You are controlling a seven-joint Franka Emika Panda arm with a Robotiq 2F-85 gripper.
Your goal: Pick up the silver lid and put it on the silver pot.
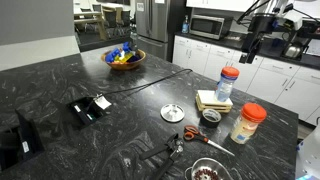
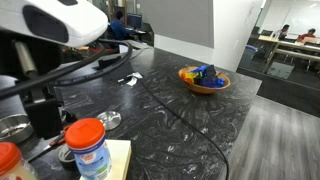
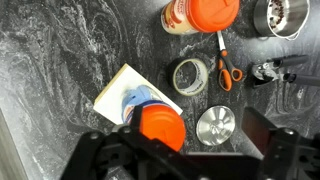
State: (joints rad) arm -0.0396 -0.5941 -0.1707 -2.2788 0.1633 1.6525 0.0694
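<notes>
The silver lid [image 1: 172, 112] lies flat on the black marble counter, knob up. It also shows in an exterior view [image 2: 108, 121] and in the wrist view [image 3: 216, 125]. The silver pot [image 1: 208, 170] stands near the counter's front edge, with some dark red beans inside; in the wrist view [image 3: 278, 15] it is at the top right. My gripper [image 1: 252, 47] hangs high above the counter's far right side, open and empty. In the wrist view [image 3: 192, 150] its dark fingers frame the lid and a jar far below.
Two orange-capped jars [image 1: 229, 85] [image 1: 248, 122], a small wooden pallet [image 1: 213, 99], a tape roll [image 1: 211, 115] and orange-handled scissors [image 1: 200, 137] crowd the area around lid and pot. A wooden bowl [image 1: 125, 58] of colourful things stands far back. Black items [image 1: 90, 108] and a cable lie to the left.
</notes>
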